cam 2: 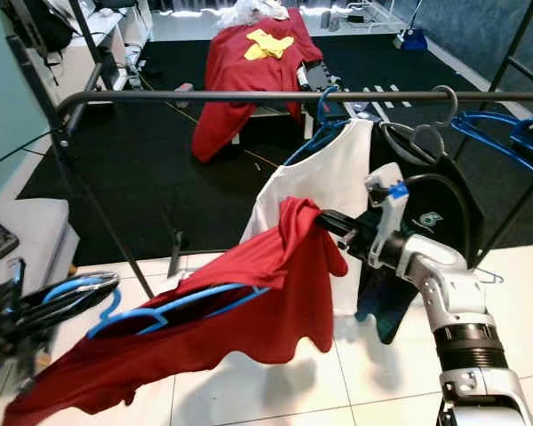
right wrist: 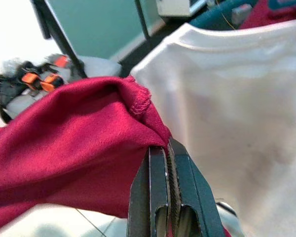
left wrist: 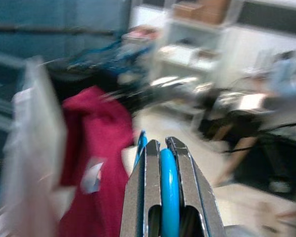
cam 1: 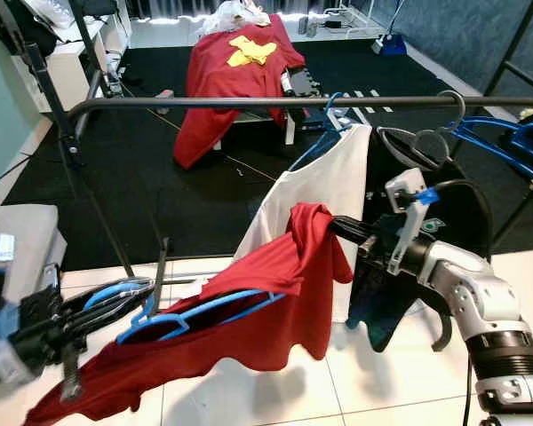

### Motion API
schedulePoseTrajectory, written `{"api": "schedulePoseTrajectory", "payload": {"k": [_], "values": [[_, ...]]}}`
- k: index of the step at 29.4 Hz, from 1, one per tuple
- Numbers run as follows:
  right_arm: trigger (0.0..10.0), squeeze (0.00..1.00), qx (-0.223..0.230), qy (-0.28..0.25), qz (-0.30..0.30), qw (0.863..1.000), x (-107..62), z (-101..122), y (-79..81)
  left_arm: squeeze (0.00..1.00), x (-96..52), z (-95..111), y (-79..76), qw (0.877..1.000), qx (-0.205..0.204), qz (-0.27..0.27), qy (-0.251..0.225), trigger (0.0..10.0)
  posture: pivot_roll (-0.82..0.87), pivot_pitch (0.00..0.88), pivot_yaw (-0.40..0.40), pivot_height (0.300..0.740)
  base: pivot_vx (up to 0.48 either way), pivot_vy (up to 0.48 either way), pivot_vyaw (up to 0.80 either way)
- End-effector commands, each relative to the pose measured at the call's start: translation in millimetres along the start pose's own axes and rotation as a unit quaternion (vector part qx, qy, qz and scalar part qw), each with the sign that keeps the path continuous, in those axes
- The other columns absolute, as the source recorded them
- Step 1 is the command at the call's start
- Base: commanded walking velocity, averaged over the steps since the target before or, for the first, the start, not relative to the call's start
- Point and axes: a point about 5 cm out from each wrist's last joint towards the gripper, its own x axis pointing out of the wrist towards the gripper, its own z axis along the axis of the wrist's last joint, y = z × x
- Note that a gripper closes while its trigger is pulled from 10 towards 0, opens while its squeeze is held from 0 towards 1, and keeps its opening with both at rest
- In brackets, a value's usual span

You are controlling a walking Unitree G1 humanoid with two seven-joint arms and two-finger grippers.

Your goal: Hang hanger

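A red shirt hangs stretched between my two grippers on a blue hanger, below the black rail of the clothes rack. My left gripper is shut on the blue hanger's hook at the lower left. My right gripper is shut on the red shirt's upper edge, in front of a white shirt hanging on the rail.
Dark garments and blue hangers hang at the rail's right end. Beyond the rack, on a black carpet, a table draped in red cloth stands. A grey box sits at the left; the rack's leg slants down there.
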Motion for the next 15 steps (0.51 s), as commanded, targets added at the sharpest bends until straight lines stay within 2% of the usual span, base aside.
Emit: {"api": "schedulePoseTrajectory", "payload": {"k": [1,3,4,7,8,11,12,14,15], "values": [[0.0,0.0,-0.007,-0.012,-0.045,0.999,-3.5,6.2,-11.2,0.0,2.0,3.7,-10.7,0.998,-0.015,-0.052,0.014,4.0,-0.07,0.104,0.003,0.74,0.0,0.0,0.0],[0.0,0.0,-0.007,-0.012,-0.045,0.999,-3.5,6.2,-11.2,0.0,2.0,3.7,-10.7,0.998,-0.015,-0.052,0.014,4.0,-0.07,0.104,0.003,0.74,0.0,0.0,0.0],[0.0,0.0,0.0,-0.035,-0.073,0.997,-5.1,13.4,-18.7,0.0,2.1,-5.0,-15.9,0.996,-0.037,-0.071,0.047,4.1,-0.06,0.105,0.003,0.74,0.0,0.0,0.0],[0.0,0.0,0.0,-0.035,-0.073,0.997,-5.1,13.4,-18.7,0.0,2.1,-5.0,-15.9,0.996,-0.037,-0.071,0.047,4.1,-0.06,0.105,0.003,0.74,0.0,0.0,0.0],[0.0,0.0,0.012,-0.061,-0.101,0.993,-7.3,21.8,-26.1,0.0,1.5,-17.1,-20.6,0.99,-0.059,-0.085,0.09,4.2,-0.06,0.106,0.004,0.74,0.0,0.0,0.0],[0.0,0.0,0.016,-0.066,-0.116,0.991,-7.7,23.0,-29.7,0.0,5.1,-22.2,-23.6,0.989,-0.07,-0.095,0.09,4.4,-0.06,0.105,-0.001,0.74,0.0,0.0,0.0],[0.0,0.0,0.013,-0.056,-0.11,0.992,-4.9,19.1,-27.0,0.0,11.3,-21.3,-20.9,0.993,-0.061,-0.086,0.061,4.5,-0.06,0.105,-0.001,0.74,0.0,0.0,0.0],[0.0,0.0,0.013,-0.056,-0.11,0.992,-4.9,19.1,-27.0,0.0,11.3,-21.3,-20.9,0.993,-0.061,-0.086,0.061,4.5,-0.06,0.105,-0.001,0.74,0.0,0.0,0.0],[0.0,0.0,0.001,-0.03,-0.082,0.996,1.0,10.3,-17.4,0.0,18.4,-16.1,-12.1,0.998,-0.035,-0.057,0.014,7.0,-0.06,0.104,-0.001,0.74,0.0,0.0,0.0]]}}
